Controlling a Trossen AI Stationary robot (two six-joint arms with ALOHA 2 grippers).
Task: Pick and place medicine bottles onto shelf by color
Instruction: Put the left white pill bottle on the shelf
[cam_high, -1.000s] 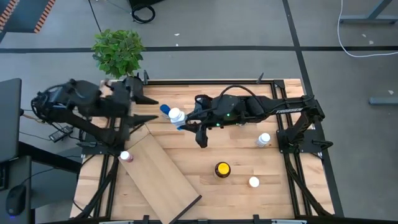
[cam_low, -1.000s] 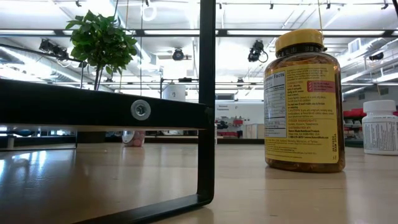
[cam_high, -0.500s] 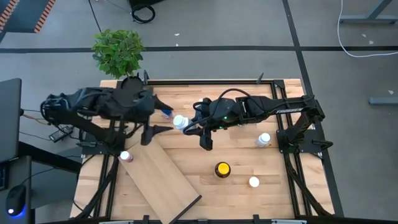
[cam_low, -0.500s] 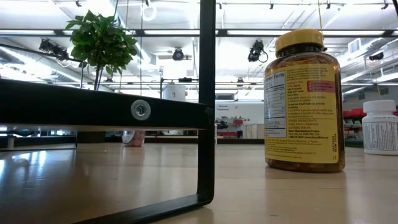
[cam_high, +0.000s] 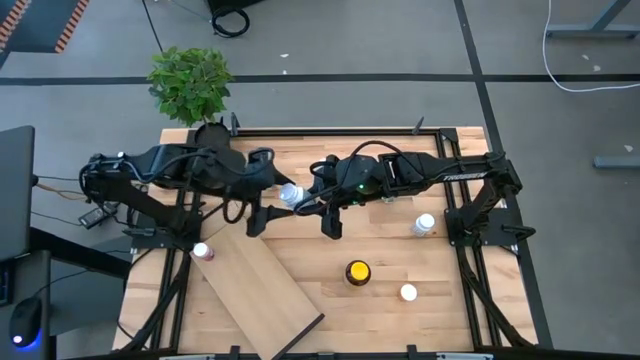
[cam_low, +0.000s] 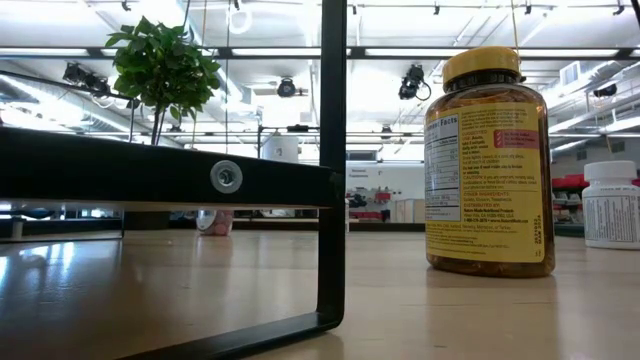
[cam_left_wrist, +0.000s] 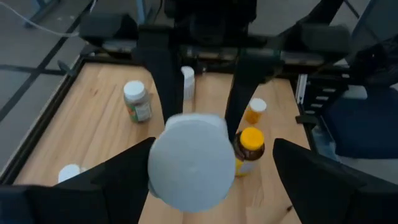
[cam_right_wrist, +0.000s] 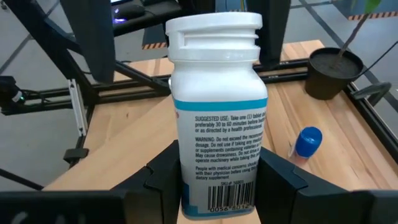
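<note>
Right pincer (cam_high: 298, 201) clamped on white-capped white plastic medicine bottle (cam_high: 289, 193), held above the slatted wooden tabletop (cam_high: 400, 260) near its middle; label and barcode plain between dark fingers (cam_right_wrist: 283, 180) in the right wrist view. Left pincer (cam_high: 262, 205) spread wide, prongs either side of that same bottle's cap (cam_left_wrist: 191, 160), gripping nothing. Pale plywood shelf board (cam_high: 262, 283) lying slantwise on the tabletop, pinkish bottle (cam_high: 202, 252) at its corner. Blue-capped bottle (cam_right_wrist: 306, 144) standing near black plant pot (cam_right_wrist: 329, 73). Large amber yellow-capped bottle (cam_high: 357, 272) upright, well apart.

white bottle (cam_left_wrist: 191, 160) cap blurred, base hidden, shelf (cam_low: 150, 170) cut off
</note>
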